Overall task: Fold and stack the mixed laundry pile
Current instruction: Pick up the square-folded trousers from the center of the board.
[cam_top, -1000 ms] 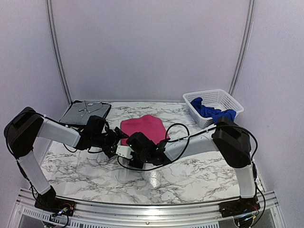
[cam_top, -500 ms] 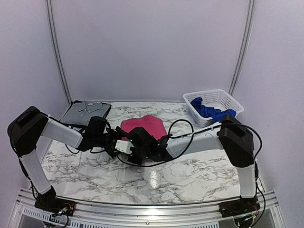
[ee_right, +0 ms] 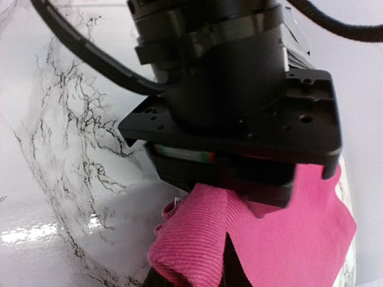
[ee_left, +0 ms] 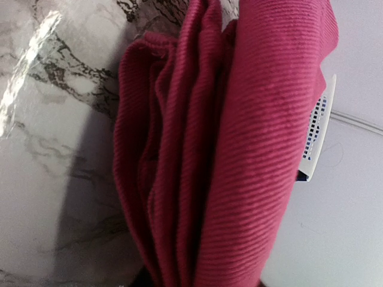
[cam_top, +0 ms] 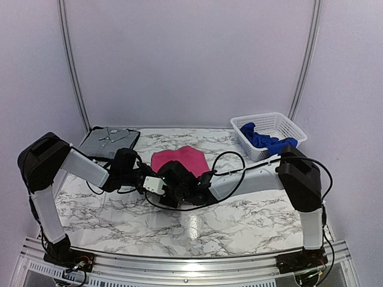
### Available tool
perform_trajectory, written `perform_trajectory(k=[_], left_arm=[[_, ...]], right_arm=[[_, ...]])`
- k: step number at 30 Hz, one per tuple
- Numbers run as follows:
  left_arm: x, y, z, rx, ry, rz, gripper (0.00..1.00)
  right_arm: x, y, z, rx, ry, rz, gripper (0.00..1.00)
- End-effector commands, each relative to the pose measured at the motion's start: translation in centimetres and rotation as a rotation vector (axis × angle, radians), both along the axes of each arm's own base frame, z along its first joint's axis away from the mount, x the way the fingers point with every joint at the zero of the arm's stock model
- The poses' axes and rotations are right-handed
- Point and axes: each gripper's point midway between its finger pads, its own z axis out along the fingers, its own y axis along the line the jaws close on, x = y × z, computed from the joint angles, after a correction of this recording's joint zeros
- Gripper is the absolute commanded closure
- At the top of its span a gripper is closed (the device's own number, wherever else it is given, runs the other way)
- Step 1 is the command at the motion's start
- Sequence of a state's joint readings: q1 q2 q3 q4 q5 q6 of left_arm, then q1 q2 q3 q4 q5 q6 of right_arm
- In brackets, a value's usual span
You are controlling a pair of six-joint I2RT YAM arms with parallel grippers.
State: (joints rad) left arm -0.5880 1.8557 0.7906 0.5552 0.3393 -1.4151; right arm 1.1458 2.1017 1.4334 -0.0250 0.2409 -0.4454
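The magenta-pink garment (cam_top: 179, 159) lies folded in the middle of the marble table (cam_top: 239, 221). Both grippers meet at its near left edge. My left gripper (cam_top: 146, 179) is shut on the stacked pink layers (ee_left: 203, 155), which fill the left wrist view and run down between its fingers (ee_left: 197, 282). My right gripper (cam_top: 163, 183) is shut on a rolled pink fold (ee_right: 197, 233), close under the left arm's black wrist (ee_right: 239, 107). The royal blue garment (cam_top: 266, 142) lies crumpled in the white basket (cam_top: 281, 124).
A folded grey shirt (cam_top: 109, 139) rests on the dark tray (cam_top: 96, 129) at the back left. The basket stands at the back right. Black cables (cam_top: 230, 164) loop over the table beside the right arm.
My left gripper has gone from open to shut on the pink layers. Both wrists have edged slightly toward the garment; the right one kept its hold.
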Motion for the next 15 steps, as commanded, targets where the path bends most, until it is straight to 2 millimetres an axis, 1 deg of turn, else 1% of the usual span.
perform_trajectory(k=[1, 2, 3, 5, 7, 8, 9, 11, 12, 13, 15], left_arm=[[1.1, -1.4, 3.3, -0.055, -0.134, -0.045, 0.94], [1.1, -1.2, 3.4, -0.043, -0.142, -0.043, 1.0], [1.0, -1.0, 3.2, -0.014, -0.146, -0.05, 1.0], [1.3, -0.9, 2.9, 0.084, -0.152, -0.097, 1.0], [1.4, -0.6, 2.1, 0.215, -0.143, -0.166, 1.0], [1.6, -0.3, 1.9, 0.289, -0.136, -0.202, 1.0], [1.1, 0.4, 1.0, 0.381, -0.1, -0.256, 1.0], [1.7, 0.7, 1.0, 0.495, -0.11, -0.337, 1.0], [2.1, 0.8, 1.2, 0.538, -0.123, -0.374, 1.0], [2.5, 0.9, 1.6, 0.577, -0.141, -0.405, 1.0], [3.5, 1.1, 2.4, 0.642, -0.184, -0.47, 1.0]], right_arm=[[-0.7, 1.5, 2.7, 0.065, -0.043, 0.0, 0.97], [-0.6, 1.3, 3.2, 0.07, -0.051, -0.018, 0.91], [-0.5, 1.0, 3.7, 0.08, -0.055, -0.036, 0.85], [-0.3, 0.4, 5.2, 0.108, -0.062, -0.07, 0.69], [-0.1, -0.5, 6.8, 0.14, -0.069, -0.111, 0.52], [-0.1, -1.4, 7.1, 0.135, -0.064, -0.131, 0.42], [-0.1, -2.1, 7.8, 0.148, -0.065, -0.154, 0.34], [-0.2, -3.5, 8.8, 0.18, -0.052, -0.192, 0.16], [-0.3, -4.1, 9.4, 0.198, -0.045, -0.207, 0.08], [-0.3, -4.8, 9.9, 0.21, -0.037, -0.229, 0.03], [-0.2, -6.4, 11.5, 0.248, -0.018, -0.275, 0.01]])
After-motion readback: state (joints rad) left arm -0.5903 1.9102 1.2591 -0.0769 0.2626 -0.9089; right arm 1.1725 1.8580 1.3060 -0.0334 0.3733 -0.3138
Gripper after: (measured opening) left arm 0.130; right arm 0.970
